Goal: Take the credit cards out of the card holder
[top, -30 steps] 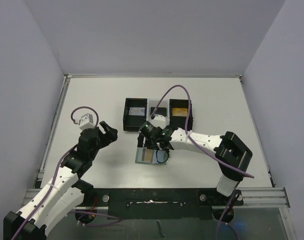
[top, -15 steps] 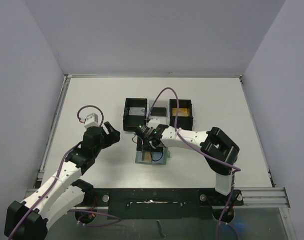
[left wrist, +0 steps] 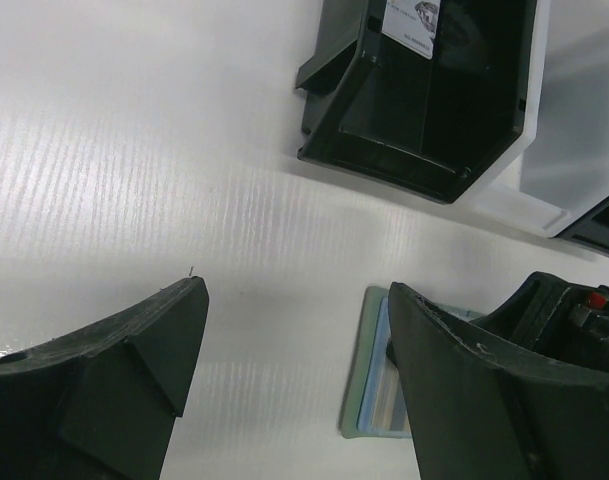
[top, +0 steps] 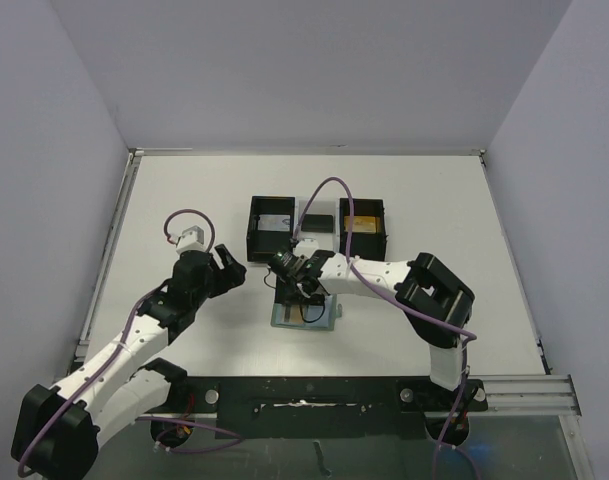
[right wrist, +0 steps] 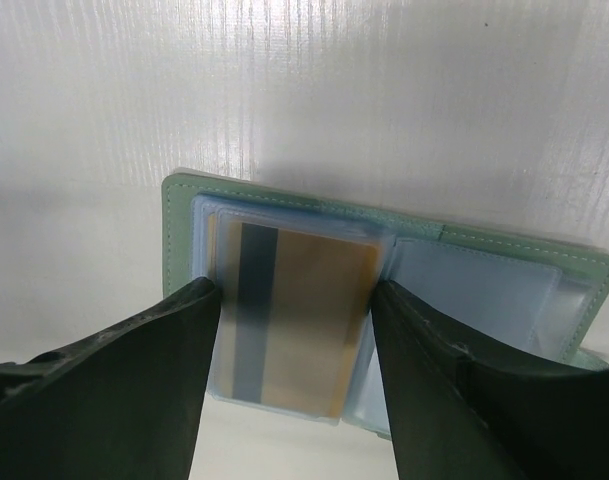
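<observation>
Straddling a card in the open holder

Top: holder (top: 284, 318) lies open on the table (top: 184, 190) near the tray (top: 252, 235), with the right gripper (top: 302, 290) over it. Left wrist: left gripper (left wrist: 294, 290) gapes, empty, beside the holder. Right wrist: fingers flank the gold card (right wrist: 304, 310); whether they pinch it I cannot tell.

Card holder (right wrist: 469, 282): grey-green bifold, lying open and flat on white table (top: 184, 200), pale blue pockets up, one holding gold credit card (right wrist: 306, 322) with dark stripe.

label (left wrist: 414, 22) on black tray (left wrist: 424, 140), print unreadable
</observation>
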`<control>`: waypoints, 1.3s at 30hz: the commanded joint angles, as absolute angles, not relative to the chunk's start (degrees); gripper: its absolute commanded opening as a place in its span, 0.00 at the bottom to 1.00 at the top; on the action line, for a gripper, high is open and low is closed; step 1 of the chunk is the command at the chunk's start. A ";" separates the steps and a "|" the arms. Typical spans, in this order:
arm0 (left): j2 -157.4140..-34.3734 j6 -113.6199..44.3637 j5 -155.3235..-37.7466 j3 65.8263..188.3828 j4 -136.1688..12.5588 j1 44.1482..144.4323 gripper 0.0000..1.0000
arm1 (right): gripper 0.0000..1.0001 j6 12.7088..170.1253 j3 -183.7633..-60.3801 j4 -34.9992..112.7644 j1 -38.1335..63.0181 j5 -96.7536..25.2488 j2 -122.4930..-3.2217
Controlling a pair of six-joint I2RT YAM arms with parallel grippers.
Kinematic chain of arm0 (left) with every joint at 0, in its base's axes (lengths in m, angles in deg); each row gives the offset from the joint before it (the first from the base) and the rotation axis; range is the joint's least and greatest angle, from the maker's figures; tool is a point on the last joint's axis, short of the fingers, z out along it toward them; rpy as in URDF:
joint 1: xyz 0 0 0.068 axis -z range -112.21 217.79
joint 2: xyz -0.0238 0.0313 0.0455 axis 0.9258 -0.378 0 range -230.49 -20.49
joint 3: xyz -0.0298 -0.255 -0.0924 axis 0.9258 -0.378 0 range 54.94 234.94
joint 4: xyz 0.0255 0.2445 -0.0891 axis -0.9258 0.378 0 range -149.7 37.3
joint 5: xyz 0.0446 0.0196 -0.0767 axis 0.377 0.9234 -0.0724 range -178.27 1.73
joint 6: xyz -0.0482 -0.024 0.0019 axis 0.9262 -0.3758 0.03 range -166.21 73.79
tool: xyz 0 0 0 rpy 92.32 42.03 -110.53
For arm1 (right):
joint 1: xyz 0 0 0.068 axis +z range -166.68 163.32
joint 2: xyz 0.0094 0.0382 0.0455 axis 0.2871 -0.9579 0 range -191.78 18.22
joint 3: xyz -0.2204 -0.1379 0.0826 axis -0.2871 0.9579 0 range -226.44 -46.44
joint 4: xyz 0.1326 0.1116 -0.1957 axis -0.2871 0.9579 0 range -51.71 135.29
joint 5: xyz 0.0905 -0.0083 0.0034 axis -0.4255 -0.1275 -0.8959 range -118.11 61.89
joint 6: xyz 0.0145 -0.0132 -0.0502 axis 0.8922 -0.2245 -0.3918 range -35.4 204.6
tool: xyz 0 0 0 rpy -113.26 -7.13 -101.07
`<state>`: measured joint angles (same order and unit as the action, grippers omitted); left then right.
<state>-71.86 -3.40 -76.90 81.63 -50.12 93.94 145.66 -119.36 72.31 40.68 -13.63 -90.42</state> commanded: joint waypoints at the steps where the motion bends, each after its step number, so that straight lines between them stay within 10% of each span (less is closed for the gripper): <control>1: -72.33 -3.99 -78.95 82.01 -54.54 93.72 0.72 | 0.59 145.09 -116.32 70.07 40.08 -14.97 -89.14; 18: -78.75 -4.51 -90.44 82.35 -59.69 93.89 0.71 | 0.51 147.16 -99.82 49.15 35.25 -23.73 -80.03; 27: -77.42 -2.78 -84.23 83.30 -55.81 93.89 0.70 | 0.71 142.17 -107.57 60.43 37.39 -17.57 -82.09; 39: -75.02 -2.26 -80.55 83.24 -53.42 93.81 0.70 | 0.72 142.96 -118.48 72.58 38.66 -14.34 -90.33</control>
<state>-76.28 -2.70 -82.25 81.66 -52.78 93.94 142.82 -117.37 69.12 38.23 -16.69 -89.17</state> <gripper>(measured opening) 0.698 0.726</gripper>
